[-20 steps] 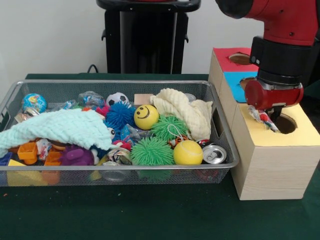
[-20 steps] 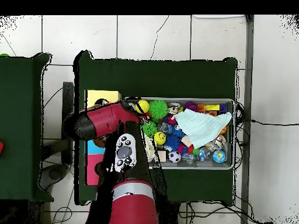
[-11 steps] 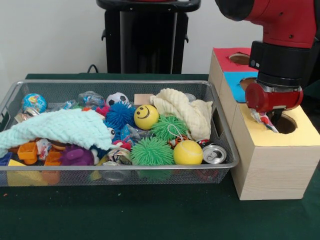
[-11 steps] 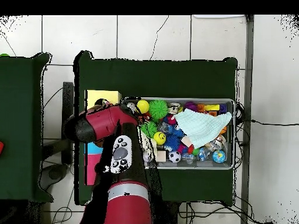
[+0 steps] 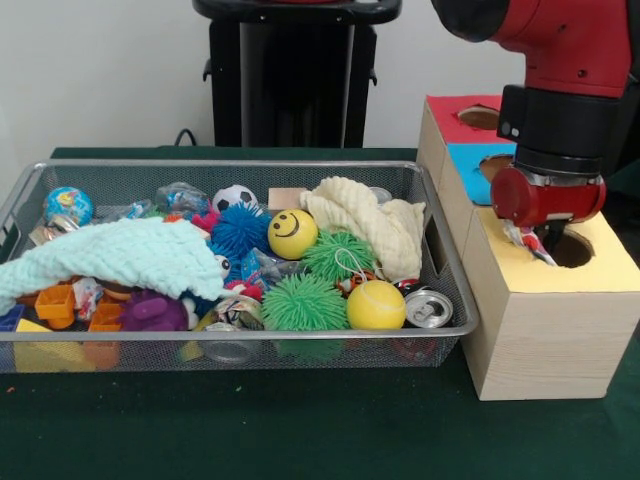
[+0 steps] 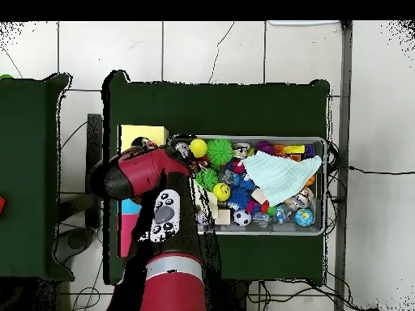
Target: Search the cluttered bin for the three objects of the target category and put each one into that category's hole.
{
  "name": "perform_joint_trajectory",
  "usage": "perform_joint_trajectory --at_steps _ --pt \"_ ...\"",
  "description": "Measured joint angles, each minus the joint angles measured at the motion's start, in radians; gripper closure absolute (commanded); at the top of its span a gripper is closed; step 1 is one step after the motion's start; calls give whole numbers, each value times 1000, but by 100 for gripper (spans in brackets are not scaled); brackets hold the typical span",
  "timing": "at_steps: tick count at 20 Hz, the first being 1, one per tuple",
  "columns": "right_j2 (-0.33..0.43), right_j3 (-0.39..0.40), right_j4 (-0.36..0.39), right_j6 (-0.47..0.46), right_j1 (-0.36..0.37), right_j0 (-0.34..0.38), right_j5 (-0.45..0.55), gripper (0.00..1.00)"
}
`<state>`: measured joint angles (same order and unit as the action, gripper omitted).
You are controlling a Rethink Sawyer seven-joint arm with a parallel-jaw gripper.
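A crumpled wrapper [image 5: 524, 238], white with red and blue, sits pinched in the jaws of the gripper [image 5: 533, 243], at the rim of the hole [image 5: 570, 249] in the yellow top of the wooden box [image 5: 545, 325]. Off to one side of the jaws lies the wire bin [image 5: 440, 262], with a can [image 5: 429, 308] in its nearest corner.

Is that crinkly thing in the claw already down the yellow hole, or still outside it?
Outside. The wrapper hangs from the claw above the yellow hole, not yet dropped in.
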<state>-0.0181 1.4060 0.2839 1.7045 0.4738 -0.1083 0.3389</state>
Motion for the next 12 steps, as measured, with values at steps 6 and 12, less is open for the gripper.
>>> perform_joint_trajectory --at_steps 6,12 --pt "-6 2 0 0 -3 -1 -37 100" --pt "-8 4 0 0 -3 -2 -43 100"
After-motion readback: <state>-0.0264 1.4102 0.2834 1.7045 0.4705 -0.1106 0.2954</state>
